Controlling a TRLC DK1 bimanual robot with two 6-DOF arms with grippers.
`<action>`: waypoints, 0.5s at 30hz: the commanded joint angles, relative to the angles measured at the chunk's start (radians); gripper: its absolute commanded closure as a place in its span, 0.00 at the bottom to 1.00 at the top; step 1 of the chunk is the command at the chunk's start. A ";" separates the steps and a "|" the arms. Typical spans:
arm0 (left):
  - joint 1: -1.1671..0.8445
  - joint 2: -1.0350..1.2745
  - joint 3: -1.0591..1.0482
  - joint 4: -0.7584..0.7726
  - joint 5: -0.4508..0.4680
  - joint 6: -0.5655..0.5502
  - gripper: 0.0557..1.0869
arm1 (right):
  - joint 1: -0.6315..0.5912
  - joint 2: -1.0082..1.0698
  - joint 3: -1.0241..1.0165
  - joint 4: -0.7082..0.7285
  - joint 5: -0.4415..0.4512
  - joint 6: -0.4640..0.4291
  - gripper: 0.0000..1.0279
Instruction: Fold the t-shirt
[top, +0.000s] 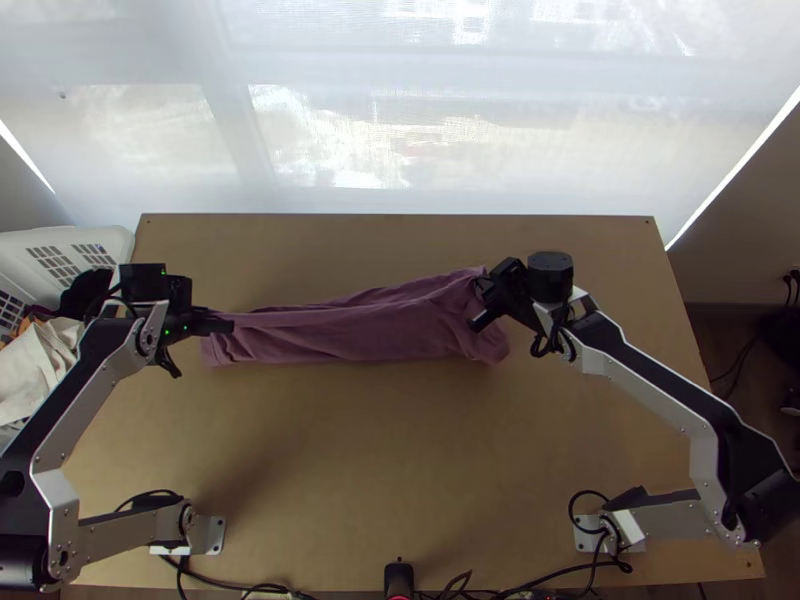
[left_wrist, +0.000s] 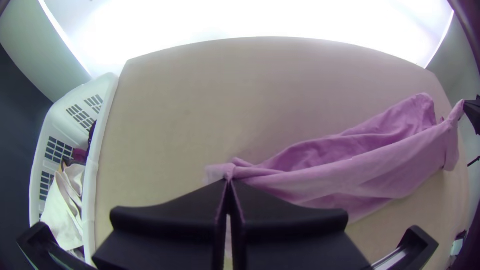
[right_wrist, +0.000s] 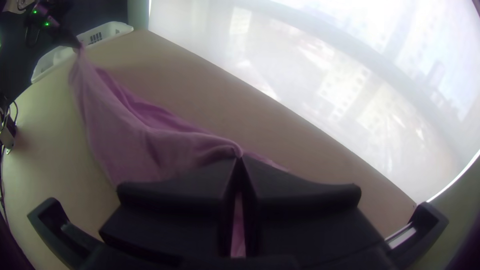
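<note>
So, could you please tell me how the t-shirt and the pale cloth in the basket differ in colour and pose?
The t-shirt is purple-pink, while the pale cloth is off-white. The t-shirt is drawn out lengthwise between the left gripper and the right gripper; the pale cloth lies loosely bunched in the basket. Both are creased.

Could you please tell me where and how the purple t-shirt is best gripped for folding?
Probably at both ends, from above: the t-shirt makes a long, narrow, loose strip low over the table, so pinching each end should keep it stretched. The left end effector and right end effector are both shut on it there.
</note>
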 joint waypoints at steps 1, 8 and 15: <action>-0.001 0.054 0.020 0.023 -0.002 -0.001 0.97 | -0.015 0.106 0.075 0.025 0.002 0.000 0.98; 0.000 0.098 0.028 0.046 -0.002 0.000 0.97 | -0.029 0.180 0.141 0.027 0.002 -0.007 0.98; 0.000 0.141 0.042 0.060 -0.002 0.000 0.97 | -0.040 0.239 0.169 0.033 0.002 -0.010 0.98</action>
